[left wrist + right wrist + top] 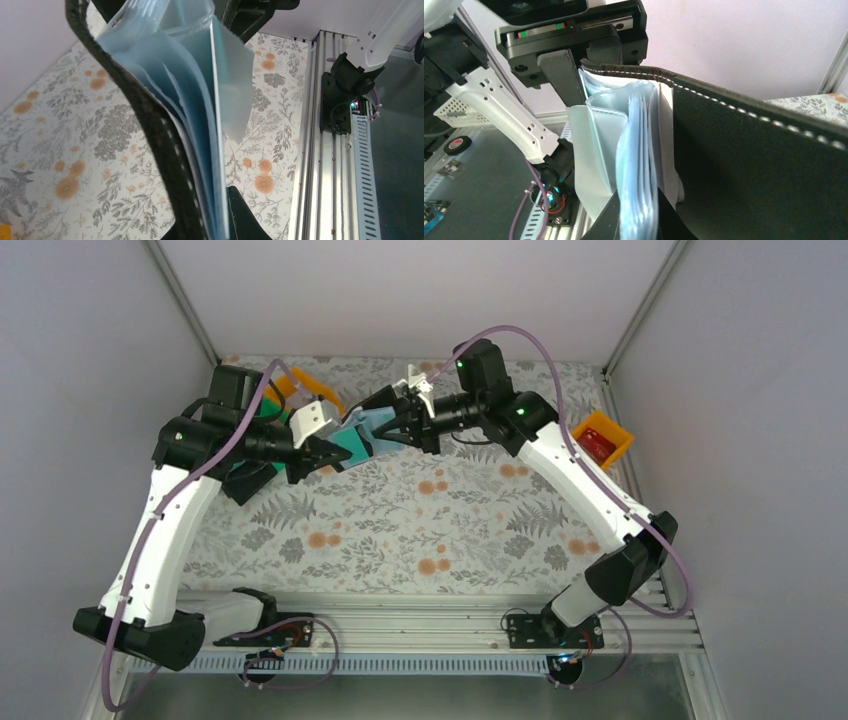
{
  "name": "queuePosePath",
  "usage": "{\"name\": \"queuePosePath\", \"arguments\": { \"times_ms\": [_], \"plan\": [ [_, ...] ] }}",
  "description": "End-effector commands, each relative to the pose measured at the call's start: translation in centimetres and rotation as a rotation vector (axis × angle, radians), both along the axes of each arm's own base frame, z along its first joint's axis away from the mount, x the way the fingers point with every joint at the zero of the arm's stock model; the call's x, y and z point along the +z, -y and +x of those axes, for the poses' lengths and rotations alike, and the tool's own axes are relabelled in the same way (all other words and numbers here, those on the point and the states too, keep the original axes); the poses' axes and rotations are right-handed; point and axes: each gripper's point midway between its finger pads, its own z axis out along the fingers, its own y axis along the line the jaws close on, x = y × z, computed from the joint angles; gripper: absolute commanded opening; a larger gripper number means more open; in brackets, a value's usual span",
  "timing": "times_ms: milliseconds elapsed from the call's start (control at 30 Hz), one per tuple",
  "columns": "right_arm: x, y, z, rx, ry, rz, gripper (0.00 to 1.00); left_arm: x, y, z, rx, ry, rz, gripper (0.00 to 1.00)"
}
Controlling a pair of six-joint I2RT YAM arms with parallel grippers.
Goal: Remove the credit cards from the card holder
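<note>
The card holder hangs open in the air between both grippers, above the back of the table. My left gripper is shut on its left end, clamping the black stitched cover together with the grey-blue pockets. A teal card shows at that end, by the left fingertips. My right gripper is shut on the wallet's other side. In the right wrist view its fingers pinch the blue pocket sheets, with the black cover to the right. A flat red thing, possibly the red card, lies in an orange bin.
An orange bin stands at the table's right edge. Another orange bin stands at the back left, and a black bin shows under the left arm. A floral cloth covers the table. White walls close in the back and sides.
</note>
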Motion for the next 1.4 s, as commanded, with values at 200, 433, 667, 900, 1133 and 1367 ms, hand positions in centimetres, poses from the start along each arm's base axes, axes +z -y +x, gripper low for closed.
{"name": "queuePosePath", "arguments": {
  "times_ms": [200, 433, 667, 900, 1133, 1367],
  "plan": [
    [0.1, -0.7, -1.8, 0.062, -0.134, 0.055, 0.04, 2.6, 0.8, 1.2, -0.005, 0.066, -0.057, 0.02],
    [0.6, -0.3, -1.2, 0.018, -0.2, 0.061, 0.04, 2.1, 0.3, 2.0, 0.04, 0.067, -0.03, 0.08],
    [0.3, 0.4, 0.0, -0.075, -0.217, 0.03, 0.04, 1.4, -0.1, 2.7, 0.078, 0.056, -0.01, 0.03],
    [-1.5, 0.9, 0.7, -0.101, -0.288, 0.008, 0.04, -0.8, 0.4, 2.7, 0.038, -0.005, -0.031, 0.02],
    [-10.7, 1.3, 3.7, -0.274, -0.551, -0.112, 0.04, -5.9, 1.8, 5.9, 0.021, -0.179, -0.058, 0.02],
    [-24.1, 1.3, 8.5, -0.477, -0.856, -0.264, 0.04, -19.8, 1.7, 11.6, 0.127, -0.545, 0.061, 0.02]
  ]
}}
